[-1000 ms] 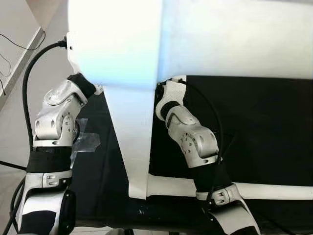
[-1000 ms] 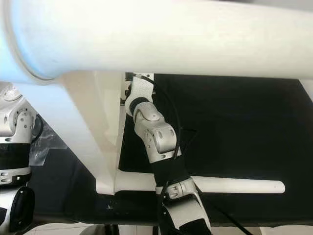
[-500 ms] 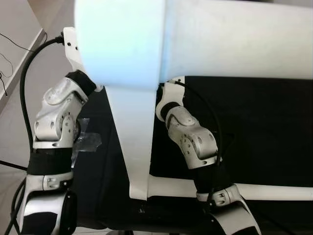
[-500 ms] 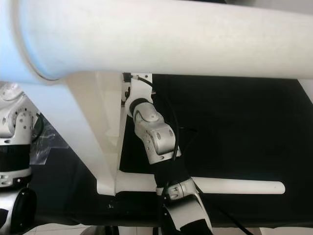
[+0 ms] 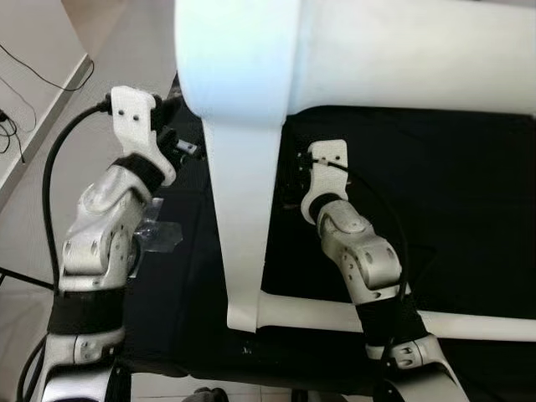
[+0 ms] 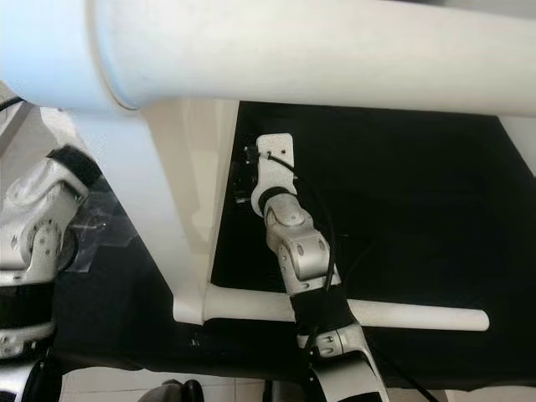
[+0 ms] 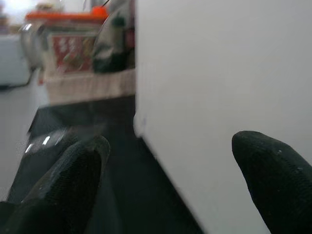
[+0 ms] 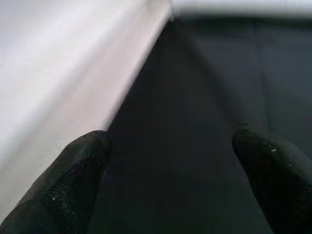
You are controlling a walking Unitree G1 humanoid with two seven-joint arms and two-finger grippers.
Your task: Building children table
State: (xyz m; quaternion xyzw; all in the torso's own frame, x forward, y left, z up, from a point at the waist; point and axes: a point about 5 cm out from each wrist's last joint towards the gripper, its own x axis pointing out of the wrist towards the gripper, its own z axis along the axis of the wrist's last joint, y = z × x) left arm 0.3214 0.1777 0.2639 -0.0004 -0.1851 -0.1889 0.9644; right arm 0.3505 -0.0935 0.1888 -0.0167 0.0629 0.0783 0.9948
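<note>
We see the white table leg [image 5: 243, 218] running down the middle of the frame, between our left gripper [image 7: 168, 185] and right gripper [image 8: 170, 180]; both have jaws apart, holding nothing.

Both wrists pulled back from under white table frame [image 5: 251, 209]; left gripper [image 7: 170, 185] and right gripper [image 8: 170, 185] now clear.

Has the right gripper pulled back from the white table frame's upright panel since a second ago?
Yes. The right gripper, open, has drawn back toward the robot: its wrist mount, earlier tucked under the white frame, now stands clear over the black cloth.
</note>
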